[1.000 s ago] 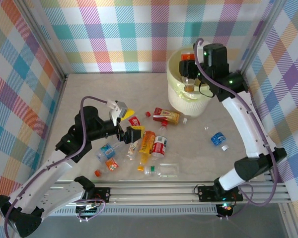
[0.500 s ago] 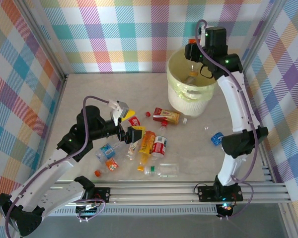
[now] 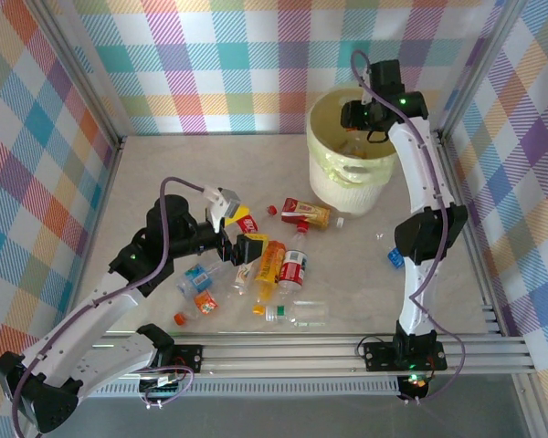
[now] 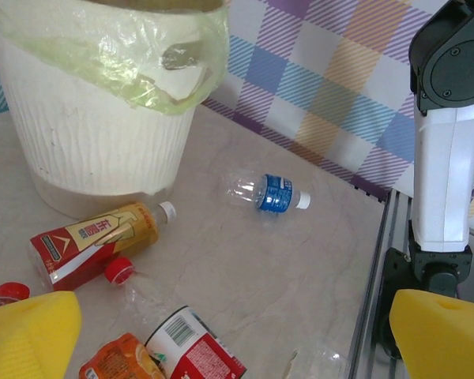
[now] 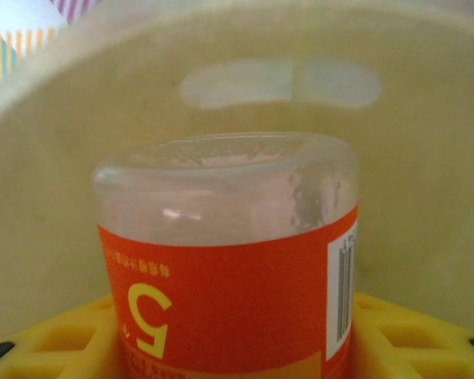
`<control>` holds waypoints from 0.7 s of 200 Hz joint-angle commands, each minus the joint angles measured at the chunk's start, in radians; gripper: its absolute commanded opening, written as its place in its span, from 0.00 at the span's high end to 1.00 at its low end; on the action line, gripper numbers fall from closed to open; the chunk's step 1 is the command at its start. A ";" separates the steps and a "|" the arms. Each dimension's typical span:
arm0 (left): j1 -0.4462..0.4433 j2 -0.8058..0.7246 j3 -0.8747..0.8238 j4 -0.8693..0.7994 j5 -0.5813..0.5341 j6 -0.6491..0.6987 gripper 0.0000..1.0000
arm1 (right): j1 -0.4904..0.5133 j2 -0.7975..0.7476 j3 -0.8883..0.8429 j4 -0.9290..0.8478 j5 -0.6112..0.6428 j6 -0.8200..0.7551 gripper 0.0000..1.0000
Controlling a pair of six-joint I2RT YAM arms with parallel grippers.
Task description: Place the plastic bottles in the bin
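right pincer (image 5: 237,343) — gripping orange-label bottle (image 5: 229,260) inside bin (image 5: 55,197) | left pincer (image 4: 237,339) — wide apart

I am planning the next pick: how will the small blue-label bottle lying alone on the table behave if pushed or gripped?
The blue-label bottle lies on its side on the smooth table, so a push would probably roll it. It looks clear and empty, so likely light. Its thin plastic may dent when gripped.

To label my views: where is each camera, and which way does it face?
Top external: above, behind; looks down on left end effector, right end effector, bin.
Left wrist: low over table, faces bin, right arm; own fingers at edges.
Right wrist: at bin's mouth, faces its wall; fingers grip orange-labelled bottle.
All share the bin.
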 commanded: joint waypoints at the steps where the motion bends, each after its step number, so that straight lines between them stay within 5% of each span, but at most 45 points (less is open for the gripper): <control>1: 0.002 0.000 0.004 -0.031 -0.011 0.015 0.00 | -0.001 0.032 0.041 -0.067 -0.050 -0.011 0.50; 99: 0.000 0.028 -0.016 -0.015 -0.036 0.035 0.00 | -0.002 0.092 0.003 -0.088 -0.095 -0.003 0.48; 140: 0.000 0.034 -0.027 -0.021 -0.059 0.055 0.00 | -0.002 0.090 0.005 -0.077 -0.108 0.012 0.38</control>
